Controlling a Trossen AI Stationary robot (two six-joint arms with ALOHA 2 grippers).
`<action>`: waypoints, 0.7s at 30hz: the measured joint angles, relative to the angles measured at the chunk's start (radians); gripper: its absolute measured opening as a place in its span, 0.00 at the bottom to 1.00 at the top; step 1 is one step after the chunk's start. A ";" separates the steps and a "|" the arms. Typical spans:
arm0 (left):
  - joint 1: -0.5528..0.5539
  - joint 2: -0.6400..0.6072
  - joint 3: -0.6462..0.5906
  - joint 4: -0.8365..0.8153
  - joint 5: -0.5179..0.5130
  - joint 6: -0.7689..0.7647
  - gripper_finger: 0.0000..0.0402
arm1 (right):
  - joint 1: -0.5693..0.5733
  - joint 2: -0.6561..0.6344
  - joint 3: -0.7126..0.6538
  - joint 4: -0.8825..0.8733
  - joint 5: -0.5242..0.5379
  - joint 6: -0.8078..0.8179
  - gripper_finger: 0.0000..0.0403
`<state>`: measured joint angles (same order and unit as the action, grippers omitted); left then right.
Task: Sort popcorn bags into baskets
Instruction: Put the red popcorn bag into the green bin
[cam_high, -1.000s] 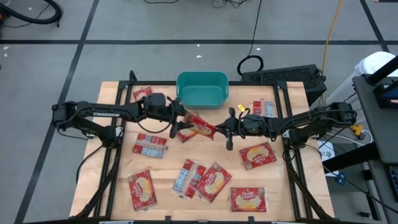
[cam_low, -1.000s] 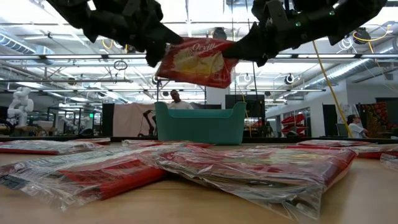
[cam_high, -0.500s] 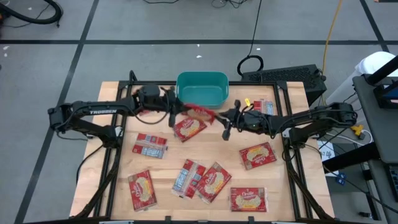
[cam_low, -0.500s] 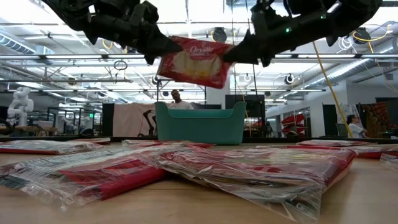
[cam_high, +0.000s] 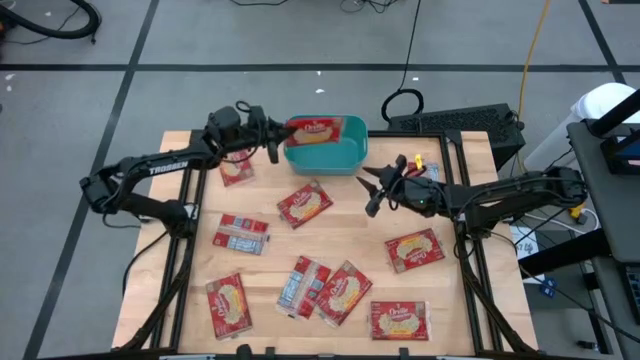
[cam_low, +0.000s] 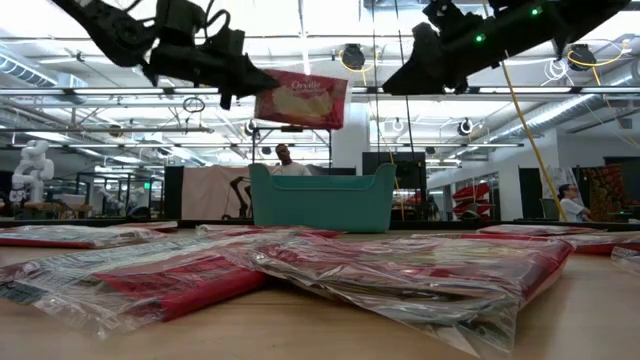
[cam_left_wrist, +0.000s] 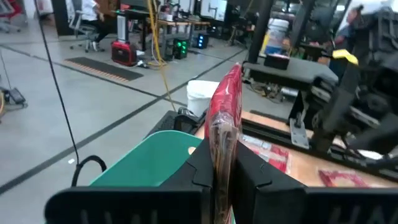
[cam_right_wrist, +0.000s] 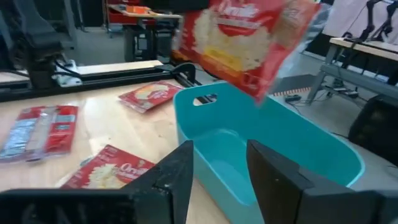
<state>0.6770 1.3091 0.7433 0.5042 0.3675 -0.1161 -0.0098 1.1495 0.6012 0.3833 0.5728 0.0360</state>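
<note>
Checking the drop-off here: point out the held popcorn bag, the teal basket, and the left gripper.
held popcorn bag (cam_high: 322, 130), high view, on its cream label.
teal basket (cam_high: 325, 158), high view, on its near wall.
left gripper (cam_high: 275, 135), high view, midway between its fingertips, at the bag's edge.

A light wooden table (cam_high: 265, 245) with a black metal frame stands on a grey floor crossed by dark tape lines (cam_high: 130, 75). Beyond the table's far right corner lies a black box (cam_high: 455, 122), with a coiled black cable (cam_high: 402, 102) beside it and a yellow cable (cam_high: 532, 50) trailing across the floor. A white rounded object (cam_high: 605, 105) sits off the table's right edge. Behind the table, a person (cam_low: 284, 158) is partly visible past its far edge, another person (cam_low: 570, 203) sits at right, and a white humanoid robot figure (cam_low: 32, 165) stands far left under ceiling lights.
</note>
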 joint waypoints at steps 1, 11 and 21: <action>0.003 0.015 0.000 0.017 0.000 -0.012 0.06 | 0.007 0.000 -0.014 0.008 0.000 0.012 0.36; -0.006 0.160 0.016 0.081 -0.037 -0.093 0.05 | 0.070 0.000 -0.151 0.231 -0.001 0.120 0.35; -0.045 0.336 0.113 0.066 -0.076 -0.089 0.09 | 0.108 0.000 -0.194 0.318 0.001 0.135 0.35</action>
<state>0.6323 1.6448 0.8565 0.5703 0.2911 -0.2050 0.0977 1.1492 0.4076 0.7014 0.5743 0.1715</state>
